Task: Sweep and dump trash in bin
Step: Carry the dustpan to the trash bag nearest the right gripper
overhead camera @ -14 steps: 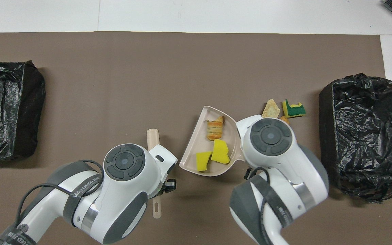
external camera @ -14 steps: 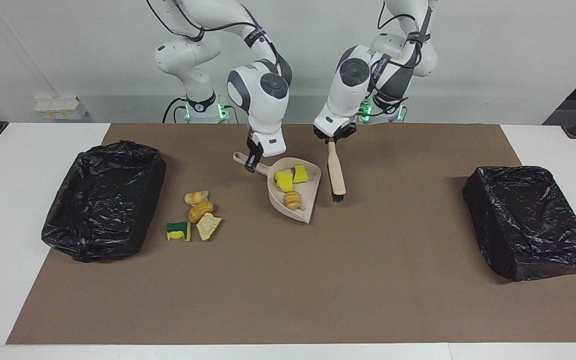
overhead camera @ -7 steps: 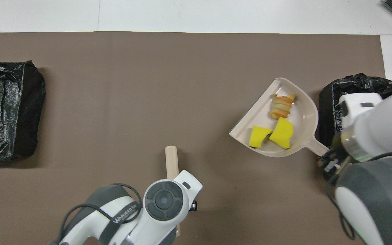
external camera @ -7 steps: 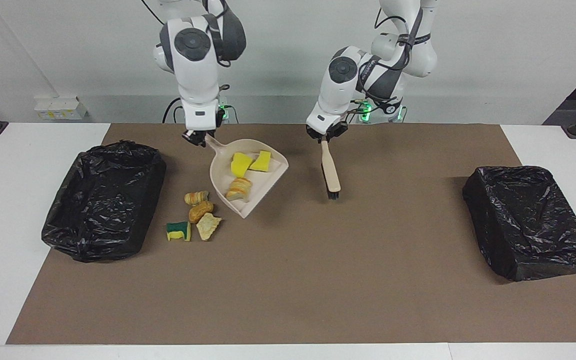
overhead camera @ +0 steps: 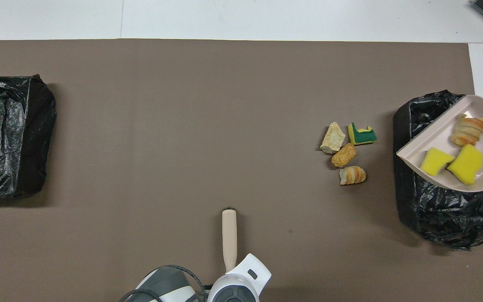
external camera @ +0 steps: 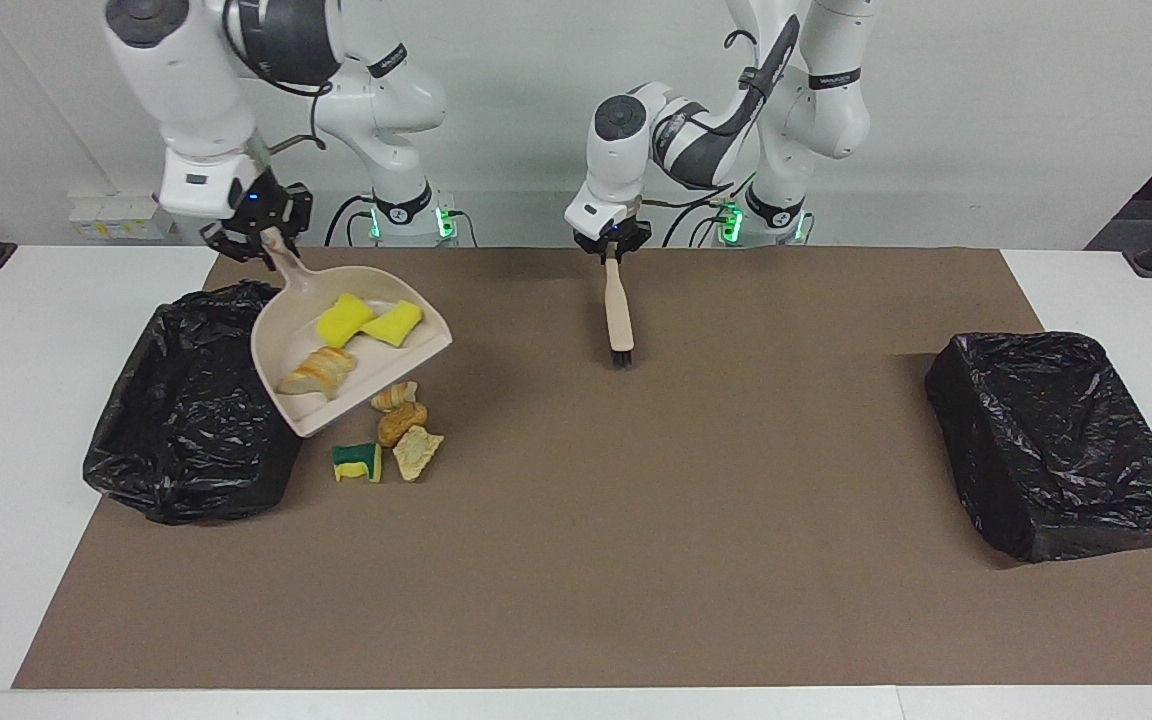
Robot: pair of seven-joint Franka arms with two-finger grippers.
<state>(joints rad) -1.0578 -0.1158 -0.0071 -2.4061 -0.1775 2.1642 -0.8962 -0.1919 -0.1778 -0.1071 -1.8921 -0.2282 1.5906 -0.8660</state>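
While the right gripper (external camera: 258, 240) holds the beige dustpan (external camera: 346, 350) by its handle, fingers closed on it, you see the pan raised and tilted over the black-lined bin (external camera: 191, 420) at the right arm's end of the table. Three scraps ride in the pan: two yellow sponge chunks (external camera: 366, 320) and one bread-like piece (external camera: 316, 371). Four more scraps lie on the brown mat (external camera: 636, 560) just beside that bin: a green-and-yellow sponge (external camera: 357, 462) and three tan-orange pieces (external camera: 404, 425). The left gripper (external camera: 612, 246) is clamped on the handle of the brush (external camera: 619, 315), which hangs bristles down at the mat near the middle. A second lined bin (external camera: 1061, 440) sits at the left arm's end.
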